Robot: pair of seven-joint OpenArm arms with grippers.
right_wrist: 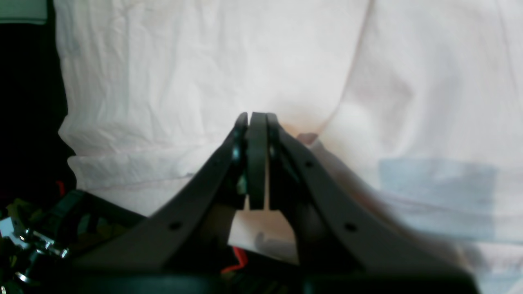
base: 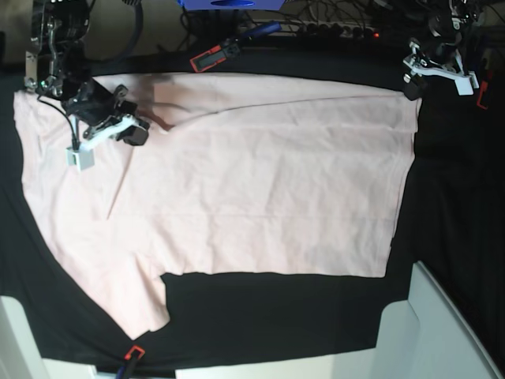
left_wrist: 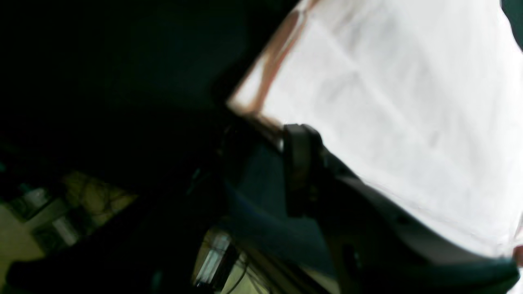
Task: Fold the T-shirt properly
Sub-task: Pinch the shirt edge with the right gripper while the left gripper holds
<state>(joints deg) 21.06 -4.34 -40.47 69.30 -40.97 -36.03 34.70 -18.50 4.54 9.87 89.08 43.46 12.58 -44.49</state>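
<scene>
T-shirt [base: 260,181], pale pink, lies spread plain side up across the black-covered counter [base: 284,316]. Cables [base: 316,28] crowd the far edge. Right hand [right_wrist: 257,122], pressed together, rests on the fabric; left hand [base: 412,79] hovers, part open, beside the T-shirt's far corner.

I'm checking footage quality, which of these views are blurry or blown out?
Left wrist: T-shirt overexposed to white, left gripper smeared and dark. Right wrist: cloth washed out, right gripper fairly sharp. Base: evenly lit and clear.
</scene>
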